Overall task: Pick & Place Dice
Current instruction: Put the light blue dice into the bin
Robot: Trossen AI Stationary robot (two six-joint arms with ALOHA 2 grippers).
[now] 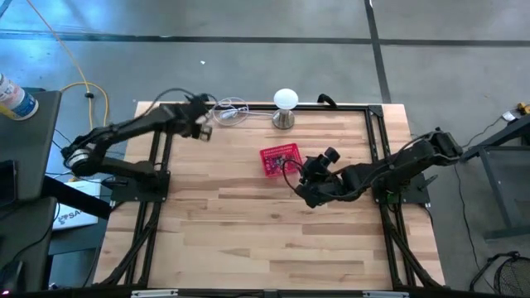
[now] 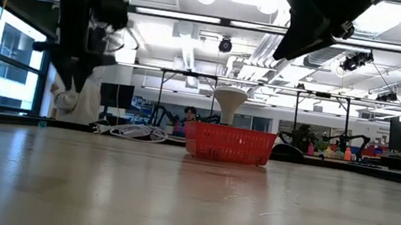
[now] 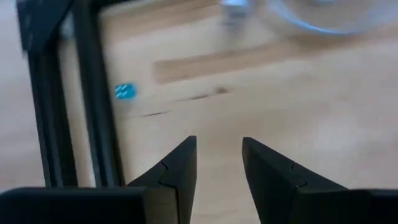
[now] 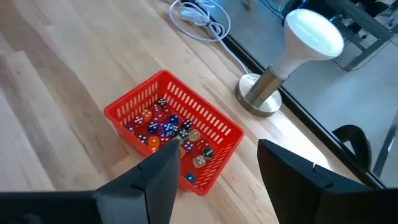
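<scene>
On the wooden table (image 3: 298, 124), a blue die (image 3: 125, 91) lies beyond the left tool (image 3: 219, 163).

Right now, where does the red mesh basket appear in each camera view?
High view: red mesh basket near table centre, toward the far edge.
Low view: centre, on the tabletop.
Left wrist view: not in it.
Right wrist view: centre, dice inside.
Shared landmark: white lamp just behind it.

pale wooden table (image 1: 265, 240) with visible grain; red plastic mesh basket (image 4: 171, 127); lamp (image 4: 292, 53) on brushed metal base.
</scene>
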